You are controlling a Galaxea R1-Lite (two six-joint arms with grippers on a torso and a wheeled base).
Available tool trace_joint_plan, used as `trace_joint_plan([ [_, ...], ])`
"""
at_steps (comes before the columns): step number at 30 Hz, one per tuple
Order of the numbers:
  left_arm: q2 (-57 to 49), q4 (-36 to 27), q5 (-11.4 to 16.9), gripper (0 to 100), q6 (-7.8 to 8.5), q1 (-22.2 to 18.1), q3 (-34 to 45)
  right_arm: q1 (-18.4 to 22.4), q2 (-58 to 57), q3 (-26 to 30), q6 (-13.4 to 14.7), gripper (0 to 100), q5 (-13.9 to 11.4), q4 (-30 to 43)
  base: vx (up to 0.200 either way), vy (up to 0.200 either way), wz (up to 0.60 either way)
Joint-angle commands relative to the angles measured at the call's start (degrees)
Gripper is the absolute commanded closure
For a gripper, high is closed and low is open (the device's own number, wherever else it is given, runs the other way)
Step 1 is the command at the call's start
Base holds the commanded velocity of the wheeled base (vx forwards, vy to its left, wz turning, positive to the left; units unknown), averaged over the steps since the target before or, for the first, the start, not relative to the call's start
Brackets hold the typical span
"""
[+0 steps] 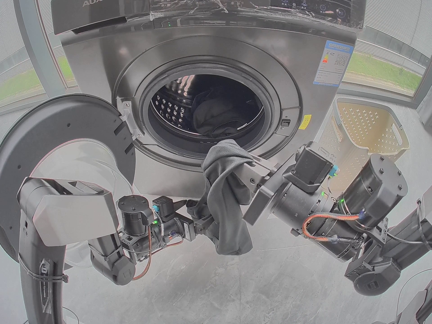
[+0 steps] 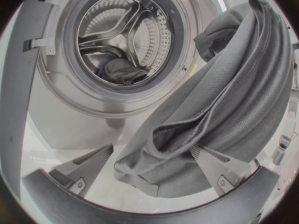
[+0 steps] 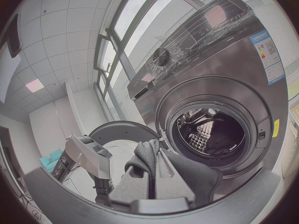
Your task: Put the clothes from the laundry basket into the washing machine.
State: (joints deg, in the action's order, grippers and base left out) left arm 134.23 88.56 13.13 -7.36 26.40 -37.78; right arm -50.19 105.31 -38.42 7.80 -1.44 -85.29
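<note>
A grey garment hangs in front of the washing machine, just below the open drum mouth. My right gripper is shut on its top fold, and in the right wrist view the cloth is pinched in that gripper. My left gripper is at the garment's lower part, open. In the left wrist view the gripper has its fingers wide apart, with the cloth bunched between them and over one finger. A dark garment lies inside the drum.
The round door stands swung open on the left, close to my left arm. A beige laundry basket sits on the floor to the right of the machine, behind my right arm. Grey floor stretches in front.
</note>
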Motion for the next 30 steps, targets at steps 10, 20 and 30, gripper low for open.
trace_joint_plan([
  [10,1.9,0.1,1.3,100,0.07,0.0,-2.9,0.1,0.3,0.4,0.0,100,0.0,-0.2,0.0,0.0,0.0],
  [20,-1.6,0.1,1.1,100,3.58,-1.6,1.0,3.6,0.3,0.4,0.1,100,0.0,-0.3,0.0,0.0,0.0],
  [30,-11.3,0.1,1.3,100,3.76,-2.1,7.0,6.0,-0.3,3.3,0.9,100,0.0,-1.7,0.0,0.0,0.0],
])
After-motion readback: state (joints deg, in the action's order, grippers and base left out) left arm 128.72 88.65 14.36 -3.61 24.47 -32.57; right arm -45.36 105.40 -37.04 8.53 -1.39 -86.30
